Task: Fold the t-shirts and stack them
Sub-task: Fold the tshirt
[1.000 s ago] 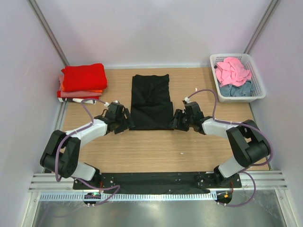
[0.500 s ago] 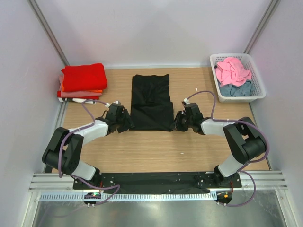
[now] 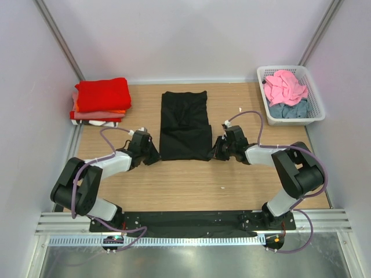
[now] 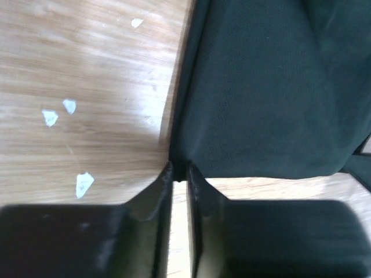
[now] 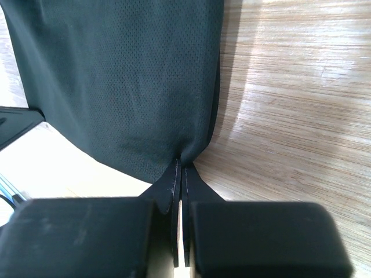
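Note:
A black t-shirt point(image 3: 185, 124) lies folded into a long strip in the middle of the table. My left gripper point(image 3: 155, 155) is shut on its near left corner point(image 4: 181, 168). My right gripper point(image 3: 213, 152) is shut on its near right corner point(image 5: 182, 159). Both corners are pinched between the fingertips, low at the wood. A stack of folded t-shirts point(image 3: 101, 99), red on top with orange and white below, sits at the far left. Pink point(image 3: 284, 86) and grey-blue point(image 3: 288, 110) t-shirts lie crumpled in the basket.
The white lattice basket point(image 3: 315, 104) stands at the far right. Small white scraps point(image 4: 69, 105) lie on the wood left of the black shirt. Walls close in on the table's left, back and right.
Both grippers have closed onto the near corners of the black t-shirt. The left one slid slightly nearer; the right one barely moved.

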Motion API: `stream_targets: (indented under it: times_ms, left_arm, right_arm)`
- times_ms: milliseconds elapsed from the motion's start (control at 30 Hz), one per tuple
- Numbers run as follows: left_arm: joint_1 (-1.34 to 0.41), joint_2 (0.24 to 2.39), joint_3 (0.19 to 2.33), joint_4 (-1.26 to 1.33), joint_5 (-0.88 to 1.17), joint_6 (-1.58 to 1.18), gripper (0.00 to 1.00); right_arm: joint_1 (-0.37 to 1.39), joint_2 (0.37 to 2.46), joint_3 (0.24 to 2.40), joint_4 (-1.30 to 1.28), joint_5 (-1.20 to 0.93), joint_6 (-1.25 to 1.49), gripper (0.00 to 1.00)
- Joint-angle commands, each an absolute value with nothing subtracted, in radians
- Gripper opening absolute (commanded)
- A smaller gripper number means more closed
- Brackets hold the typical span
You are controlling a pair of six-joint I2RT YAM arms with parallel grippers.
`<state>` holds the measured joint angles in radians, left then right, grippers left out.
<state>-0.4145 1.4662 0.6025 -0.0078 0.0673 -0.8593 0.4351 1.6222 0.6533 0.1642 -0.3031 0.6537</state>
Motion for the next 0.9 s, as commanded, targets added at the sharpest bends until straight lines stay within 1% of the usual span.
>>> stream_targets:
  times_ms: [0,67,200,300,400,433,667,700,767,867]
  left_arm:
    - [-0.411,1.48,0.581,-0.014,0.078,-0.844,0.08]
    - [-0.411,1.486,0.584,-0.012,0.08,-0.848,0.0]
    - [-0.414,1.459,0.569,-0.005,0.094,-0.856,0.0]
    - [-0.423,1.398,0.543,-0.024,0.112,-0.867,0.0]
    - [-0.452,1.309,0.509,-0.078,0.112,-0.89,0.0]
    - [-0.462,1.286,0.502,-0.093,0.113,-0.902,0.0]
    - [-0.612,1.023,0.474,-0.296,0.055,-0.975,0.0]
    - [-0.623,0.97,0.476,-0.317,0.049,-0.985,0.0]
    - [-0.644,0.927,0.482,-0.375,0.041,-1.002,0.0]
    - [-0.649,0.865,0.511,-0.443,0.044,-1.011,0.0]
  right_arm:
    - [0.434,1.631,0.667,0.146,-0.298,0.638,0.01]
    - [0.434,1.617,0.658,0.138,-0.298,0.637,0.01]
    - [0.434,1.568,0.632,0.112,-0.282,0.627,0.01]
    - [0.434,1.526,0.605,0.075,-0.278,0.624,0.01]
    - [0.436,1.431,0.557,0.025,-0.273,0.638,0.01]
    - [0.436,1.364,0.545,0.006,-0.27,0.641,0.01]
    - [0.466,1.088,0.492,-0.204,-0.262,0.69,0.01]
    - [0.483,1.062,0.492,-0.225,-0.259,0.693,0.01]
    - [0.497,0.99,0.492,-0.287,-0.239,0.709,0.01]
    - [0.509,0.944,0.511,-0.354,-0.233,0.715,0.01]
